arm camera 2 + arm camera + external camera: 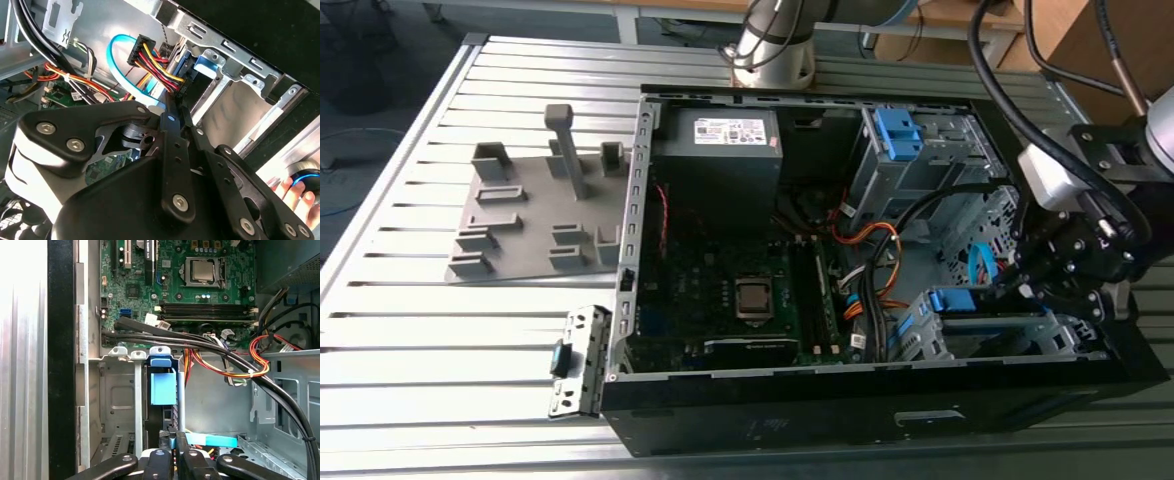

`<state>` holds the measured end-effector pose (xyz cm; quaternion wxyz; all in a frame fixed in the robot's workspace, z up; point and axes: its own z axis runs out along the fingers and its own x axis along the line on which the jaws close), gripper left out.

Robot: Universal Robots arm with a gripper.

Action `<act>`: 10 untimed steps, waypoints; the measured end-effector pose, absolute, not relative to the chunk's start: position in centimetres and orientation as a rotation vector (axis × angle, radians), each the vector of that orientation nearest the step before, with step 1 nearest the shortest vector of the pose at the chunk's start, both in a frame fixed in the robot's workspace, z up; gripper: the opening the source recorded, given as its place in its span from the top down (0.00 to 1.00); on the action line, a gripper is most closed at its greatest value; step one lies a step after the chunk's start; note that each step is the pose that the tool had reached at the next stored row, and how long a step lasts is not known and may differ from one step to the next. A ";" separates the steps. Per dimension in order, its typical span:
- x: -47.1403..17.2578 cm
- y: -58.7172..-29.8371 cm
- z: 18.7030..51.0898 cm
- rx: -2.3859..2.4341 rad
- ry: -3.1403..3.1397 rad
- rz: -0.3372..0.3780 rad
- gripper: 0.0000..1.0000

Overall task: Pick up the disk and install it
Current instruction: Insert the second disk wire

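Disk [163,385] stands edge-on in the metal bay [117,390], directly ahead of the pincer [172,437], whose jaws are drawn together at its near edge. The flat blue cable [212,440] just beside could snag. Farther in, a skewed push could jam the rails.

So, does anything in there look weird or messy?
Nothing looks broken or spilled. Two things stand out. A small metal card-slot latch is swung open at the edge of the open computer case. In the second wrist view, a person's fingers show at the picture's edge, near the robot's work.
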<state>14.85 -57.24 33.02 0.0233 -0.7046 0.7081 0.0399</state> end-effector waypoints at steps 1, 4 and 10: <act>14.8 -57.3 33.0 -2.181 2.192 0.123 0.84; 14.8 -57.3 32.8 -2.181 2.192 0.123 0.84; 14.9 -57.3 32.7 -2.180 2.191 0.125 0.83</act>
